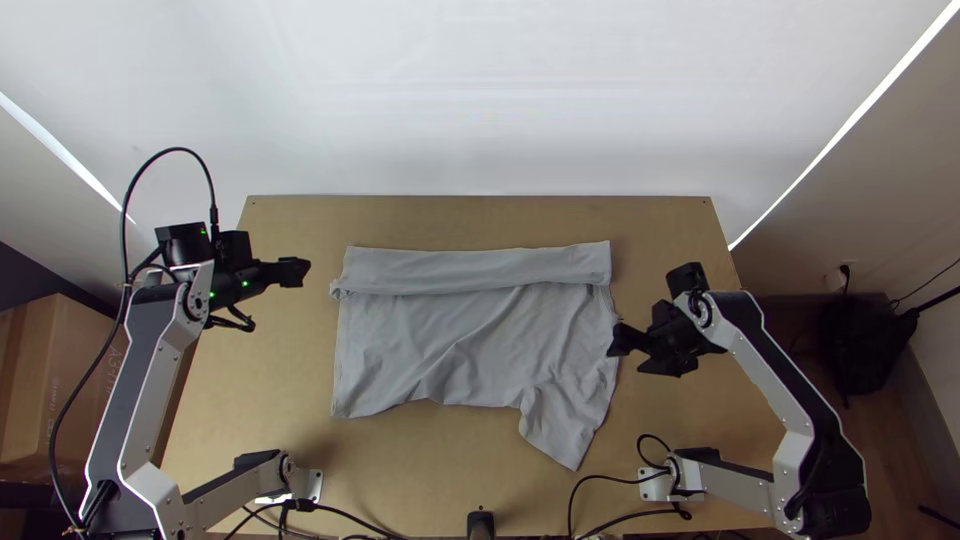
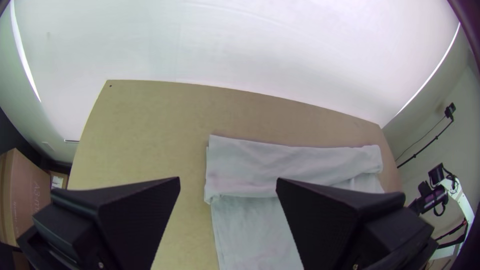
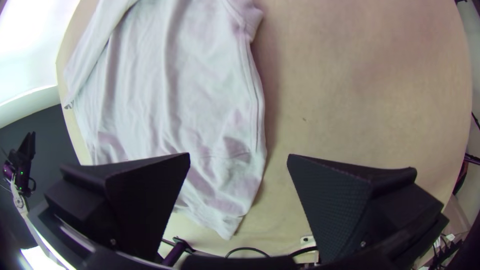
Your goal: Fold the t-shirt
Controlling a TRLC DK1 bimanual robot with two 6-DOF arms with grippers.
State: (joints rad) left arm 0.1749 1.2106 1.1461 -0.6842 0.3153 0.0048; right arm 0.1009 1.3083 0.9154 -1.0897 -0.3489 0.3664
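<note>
Lying on tabletop (image 1: 480, 215): grey t-shirt (image 1: 470, 340), far strip folded over, rest spread, rumpled
Left pincer (image 1: 278, 297): open, left of t-shirt
Right pincer (image 1: 626, 361): open, at t-shirt's right edge

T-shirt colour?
The t-shirt is plain light grey, with no large print on the fabric in sight; best seen in the top view.

The left arm (image 1: 140, 370) and the right arm (image 1: 780, 380) have angular white links with dark grey panels, round joint hubs ringed with small screws, and black joint housings. A thick black cable (image 1: 124, 235) loops above the left arm, where small green lights (image 1: 246, 283) glow. The wide, flat black fingers (image 3: 350, 200) taper to pointed corners and have finely textured faces, with small screws (image 3: 363, 244) behind.
</note>
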